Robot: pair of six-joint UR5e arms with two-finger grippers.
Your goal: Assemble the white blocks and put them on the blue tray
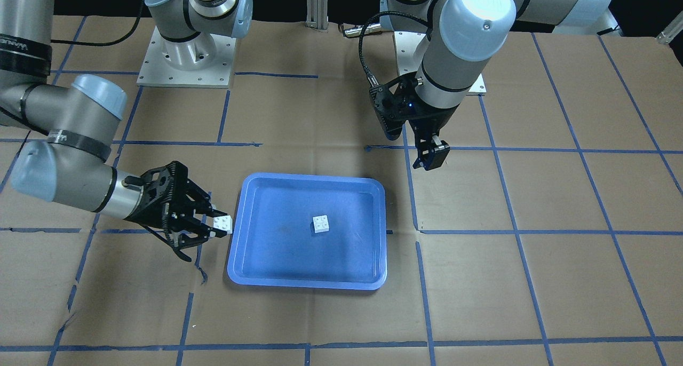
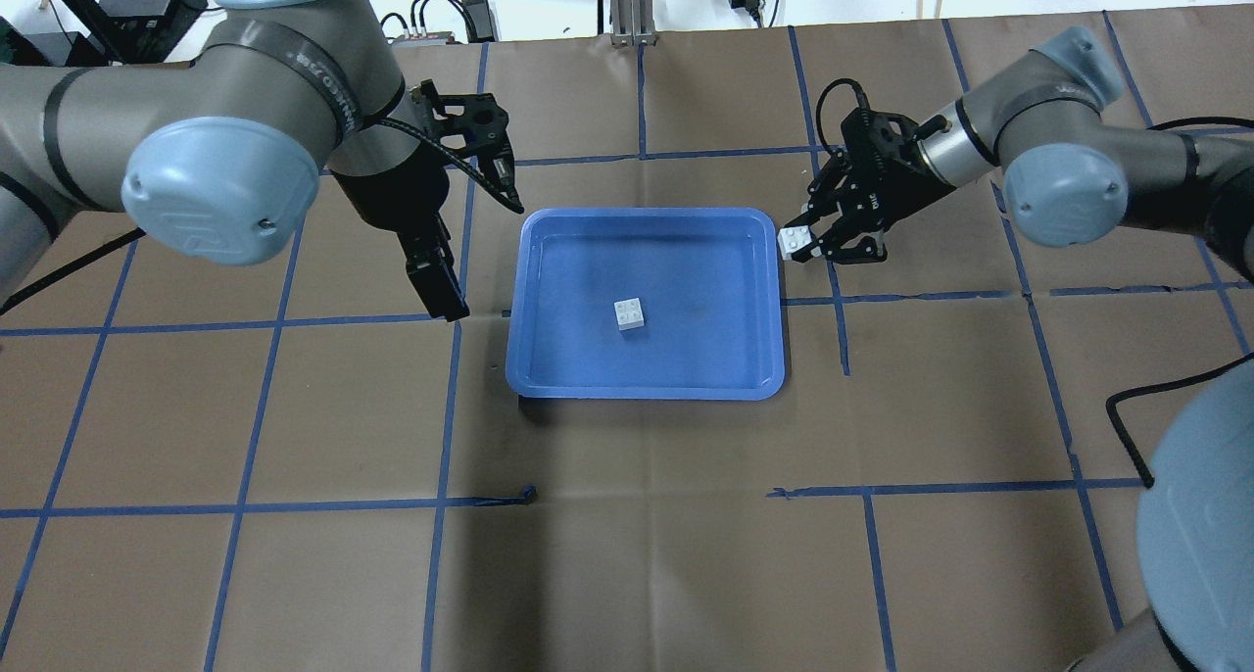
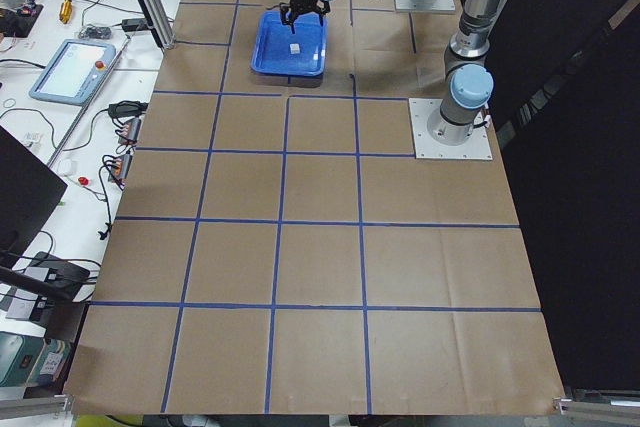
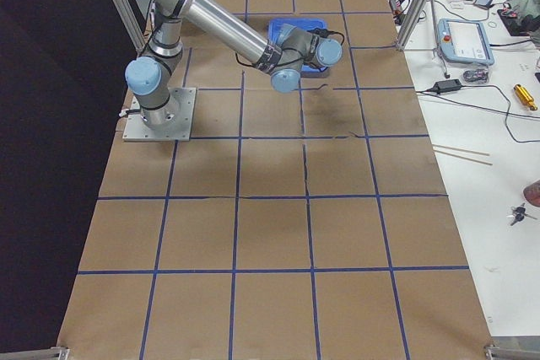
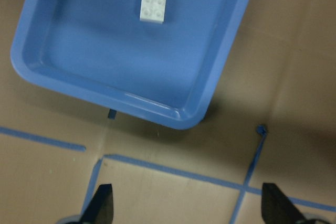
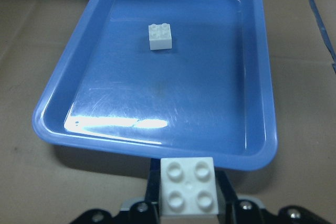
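Observation:
The blue tray [image 2: 647, 390] lies mid-table. One white block [image 2: 630, 314] sits studs up near the tray's middle; it also shows in the front view [image 1: 320, 224], the left wrist view [image 5: 153, 8] and the right wrist view [image 6: 160, 36]. My right gripper [image 2: 808, 246] is shut on the second white block [image 2: 795, 243], holding it studs up just outside the tray's right rim [image 6: 157, 145]; this held block also shows in the right wrist view [image 6: 188, 186] and the front view [image 1: 223, 224]. My left gripper [image 2: 441, 290] is open and empty, above the table left of the tray [image 5: 131, 66].
The table is covered in brown paper with a blue tape grid [image 2: 637, 153]. The arms' base plates [image 1: 187, 62] stand at the robot's side. A bench with a teach pendant [image 3: 72, 65] and cables runs along the far edge.

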